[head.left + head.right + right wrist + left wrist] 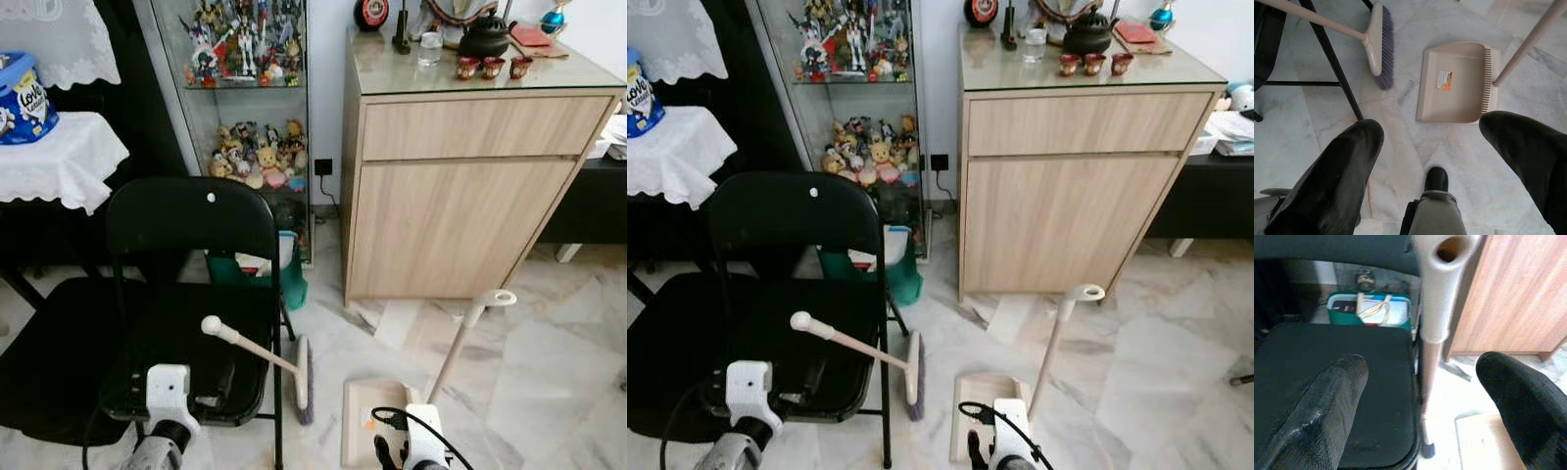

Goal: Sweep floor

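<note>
The step in hand was the approach: neither tool had been picked up, and no sweeping had begun.

The broom (284,364) leaned with its handle against the right side edge of the black folding chair (191,323), its white handle cap raised over the seat and its purple bristles resting on the marble floor (549,372). The dustpan (1457,83) lay flat on the floor just beside the broom head, with its long handle rising at an angle toward the wooden cabinet (451,196).

The left hand (1420,416) was held wide, its two black fingers spread with nothing between them. In the left wrist view the broom handle ran between the fingers but further out, so the hand appeared lined up on it yet short of contact. The right hand (1430,166) was likewise wide and empty, held above the floor with the dustpan ahead of it.

The next move, as judged, called for advancing the left hand until the broom handle sat between the fingers, then closing on the handle below the cap. The handle was only propped on the chair edge, so a sideways nudge could slide it off. The right hand would need to reach the angled dustpan handle in turn.
</note>
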Robot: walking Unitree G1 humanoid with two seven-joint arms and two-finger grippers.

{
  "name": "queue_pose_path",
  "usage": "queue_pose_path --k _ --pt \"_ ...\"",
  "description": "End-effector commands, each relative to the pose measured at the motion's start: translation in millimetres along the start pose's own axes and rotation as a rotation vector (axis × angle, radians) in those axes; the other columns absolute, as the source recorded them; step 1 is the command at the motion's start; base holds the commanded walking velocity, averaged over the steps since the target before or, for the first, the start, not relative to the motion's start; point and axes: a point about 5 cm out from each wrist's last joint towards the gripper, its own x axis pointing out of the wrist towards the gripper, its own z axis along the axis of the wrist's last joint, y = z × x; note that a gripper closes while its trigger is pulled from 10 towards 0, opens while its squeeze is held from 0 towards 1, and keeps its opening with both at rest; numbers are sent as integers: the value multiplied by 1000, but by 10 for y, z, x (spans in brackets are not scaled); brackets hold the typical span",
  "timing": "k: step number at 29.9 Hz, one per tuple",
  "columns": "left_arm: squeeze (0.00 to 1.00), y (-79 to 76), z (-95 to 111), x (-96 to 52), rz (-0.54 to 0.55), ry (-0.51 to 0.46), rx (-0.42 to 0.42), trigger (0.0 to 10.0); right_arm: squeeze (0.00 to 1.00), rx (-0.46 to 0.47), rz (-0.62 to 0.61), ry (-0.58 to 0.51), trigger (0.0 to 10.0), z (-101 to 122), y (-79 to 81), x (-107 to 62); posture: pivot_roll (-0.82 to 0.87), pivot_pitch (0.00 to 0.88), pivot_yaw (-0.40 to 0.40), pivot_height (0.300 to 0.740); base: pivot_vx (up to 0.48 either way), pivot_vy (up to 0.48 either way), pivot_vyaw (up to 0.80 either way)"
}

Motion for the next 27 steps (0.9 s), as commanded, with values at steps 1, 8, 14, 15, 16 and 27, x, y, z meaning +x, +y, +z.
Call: queue_pose_path --k 1,8,14,15,16,27 --pt "1000 -1 34 13 -13 -8 -10 10000 0 -8 4 6 10000 2 8 3 -80 0 30 740 0 0 0" --pt "0 -21 98 96 -18 -12 -19 10000 0 -4 1 5 10000 6 9 4 -85 0 34 740 0 0 0" --pt "0 -27 138 143 -19 -5 -28 10000 0 -1 1 5 10000 6 13 4 -88 0 35 740 0 0 0" --pt "0 -33 145 161 -18 -6 -30 10000 0 0 1 5 10000 6 14 4 -91 0 36 740 0 0 0" --pt "0 -33 145 161 -18 -6 -30 10000 0 0 1 5 10000 6 14 4 -91 0 36 740 0 0 0" --pt "0 -95 207 368 -10 4 -60 10000 0 11 -4 5 10000 -1 16 3 -106 0 45 740 0 0 0"
